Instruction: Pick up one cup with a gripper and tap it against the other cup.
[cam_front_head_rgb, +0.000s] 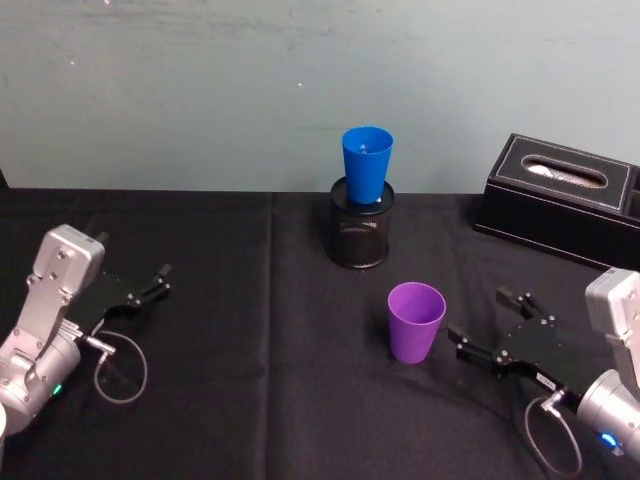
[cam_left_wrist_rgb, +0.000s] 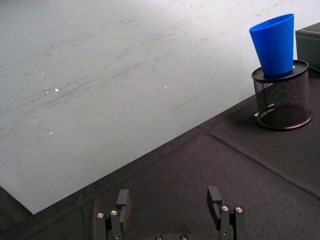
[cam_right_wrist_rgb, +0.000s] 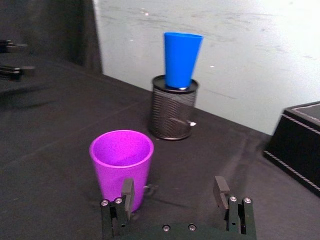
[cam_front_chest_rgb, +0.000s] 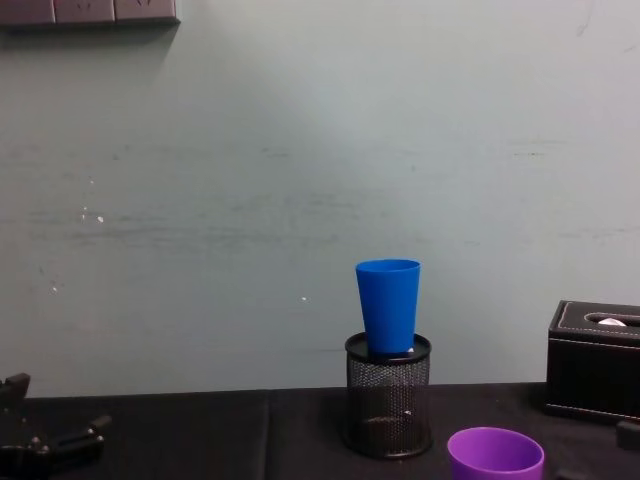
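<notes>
Purple plastic cup (cam_front_head_rgb: 416, 320): short, tapered, smooth, upright on the black cloth (cam_front_head_rgb: 250, 380). The right gripper (cam_right_wrist_rgb: 173, 187) sits just beside it, fingers spread wide and gripping nothing. Blue plastic cup (cam_front_head_rgb: 366, 165): about the same size and shape, seated upright in the top of a round black mesh pen holder (cam_front_head_rgb: 359, 235) near the wall. The left gripper (cam_left_wrist_rgb: 168, 200) is parked well to the left, fingers released.

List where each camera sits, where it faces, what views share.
Head: high, looking down; left gripper and right gripper at the sides.
Chest: low, looking forward across the table; left gripper lower left.
Left wrist: behind the open left gripper, facing the blue cup.
Right wrist: behind the open right gripper, facing the purple cup.
All share the blue cup.
</notes>
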